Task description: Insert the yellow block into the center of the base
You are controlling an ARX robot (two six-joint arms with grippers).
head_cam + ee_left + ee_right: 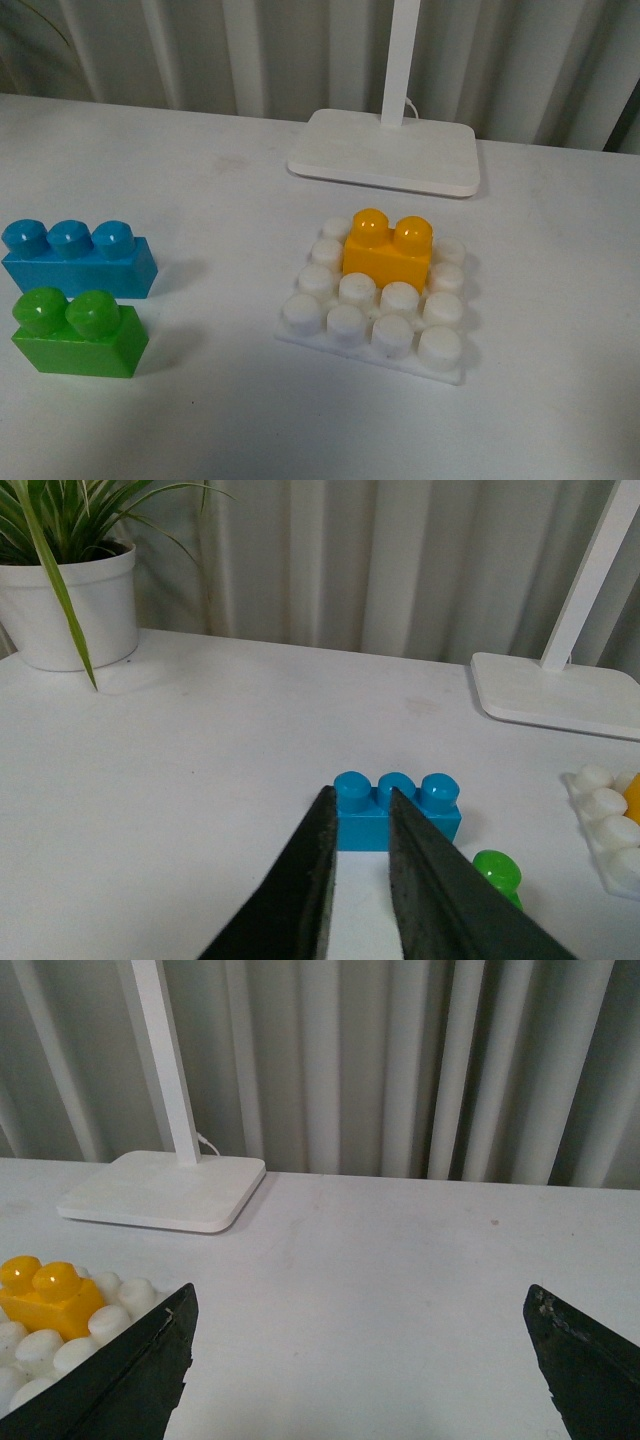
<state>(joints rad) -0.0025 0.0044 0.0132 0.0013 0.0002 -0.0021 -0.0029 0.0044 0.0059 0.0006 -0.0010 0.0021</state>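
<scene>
Sitting light and rigid on the base (300,328), the yellow block (386,250) is lying well ahead and to the left of the wide-spread, empty right gripper (360,1360), graspable by its flat sides.

I see a flat white table (200,180) with a matte, faintly smudged top under even, soft light. Behind it hang pale grey pleated curtains (400,1060). A white desk lamp with a flat rectangular foot (385,150) and slim pole stands near the back edge. A green spiky plant in a white pot (70,600) sits at the far left.
</scene>
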